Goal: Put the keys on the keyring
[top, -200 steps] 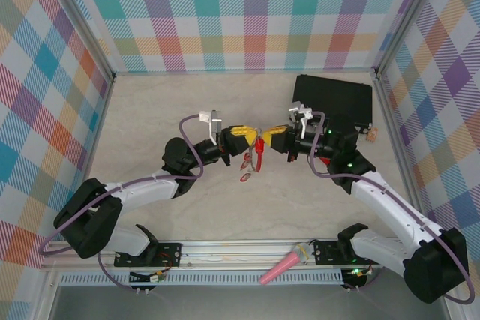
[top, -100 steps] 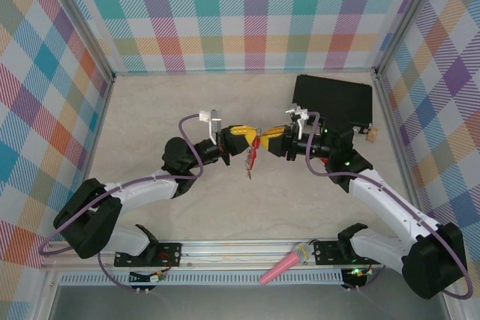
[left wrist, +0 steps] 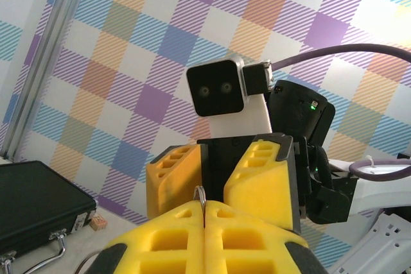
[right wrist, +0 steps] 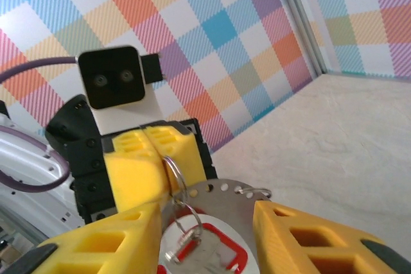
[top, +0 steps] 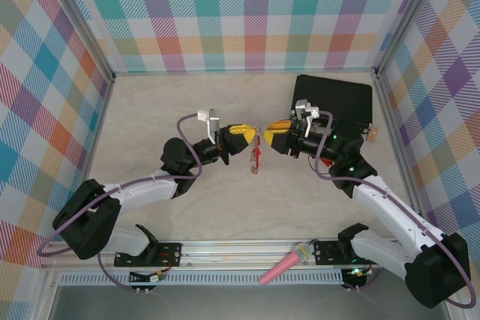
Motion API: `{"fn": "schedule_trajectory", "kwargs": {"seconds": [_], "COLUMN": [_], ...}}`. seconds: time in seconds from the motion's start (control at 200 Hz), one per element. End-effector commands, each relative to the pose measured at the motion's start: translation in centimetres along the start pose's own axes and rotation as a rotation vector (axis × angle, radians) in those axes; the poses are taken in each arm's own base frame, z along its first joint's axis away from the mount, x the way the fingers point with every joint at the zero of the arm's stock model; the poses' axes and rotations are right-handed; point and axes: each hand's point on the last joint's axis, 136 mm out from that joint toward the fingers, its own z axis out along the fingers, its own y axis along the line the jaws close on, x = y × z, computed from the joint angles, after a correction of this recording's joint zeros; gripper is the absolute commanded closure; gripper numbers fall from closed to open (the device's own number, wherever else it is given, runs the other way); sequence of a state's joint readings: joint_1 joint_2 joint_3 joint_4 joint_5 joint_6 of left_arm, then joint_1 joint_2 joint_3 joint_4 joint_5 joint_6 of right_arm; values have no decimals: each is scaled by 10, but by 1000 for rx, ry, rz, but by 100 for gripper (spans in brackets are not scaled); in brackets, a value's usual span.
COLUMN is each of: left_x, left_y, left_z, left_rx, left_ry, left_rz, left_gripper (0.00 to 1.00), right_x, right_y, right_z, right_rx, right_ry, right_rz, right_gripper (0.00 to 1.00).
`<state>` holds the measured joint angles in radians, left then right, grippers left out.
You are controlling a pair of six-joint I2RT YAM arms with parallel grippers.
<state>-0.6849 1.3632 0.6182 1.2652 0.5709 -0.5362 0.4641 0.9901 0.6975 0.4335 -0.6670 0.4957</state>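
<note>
The left claw hangs over the table, to the left of the black case and nearer the arms than it. Its 2 yellow pads are pressed fully together on the thin wire of the keyring. The keys dangle beneath that pinch in a red and silver bunch; whether each one is properly threaded I cannot tell.

The right claw faces it from the case side, its jaws parted about halfway with nothing clamped, the bunch hanging in the gap.

The likely trouble is the grip: only an edge of wire sits between soft pads, so a nudge or pull from the right claw could twist the ring loose and drop everything. Closing blindly could also catch the round tag instead of a key.
</note>
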Motion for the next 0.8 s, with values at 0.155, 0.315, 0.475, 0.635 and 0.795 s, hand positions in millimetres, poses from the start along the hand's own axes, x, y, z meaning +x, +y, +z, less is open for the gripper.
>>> {"fn": "schedule_trajectory", "kwargs": {"seconds": [0.155,0.315,0.475,0.635,0.795], "left_x": [-24,-24,-23,-24,-24], "left_y": [-22,-22,-21,-21,-21], "left_z": [-2,-1,-1,-1,-2], "left_rx": [56,57,56,56,53], "left_ry": [-78,-76,-73,-77,-78], "left_rz": [37,35,32,34,41], "left_gripper": [100,100,100,100,100], "right_x": [-17,-17,-19,-21,-24], "right_y": [15,15,20,10,13], "right_z": [12,15,14,12,7], "right_rx": [-119,-139,-157,-89,-77], "right_ry": [0,3,1,-33,-62], "right_rz": [0,3,-6,-3,-29], "right_gripper": [68,71,71,71,71]}}
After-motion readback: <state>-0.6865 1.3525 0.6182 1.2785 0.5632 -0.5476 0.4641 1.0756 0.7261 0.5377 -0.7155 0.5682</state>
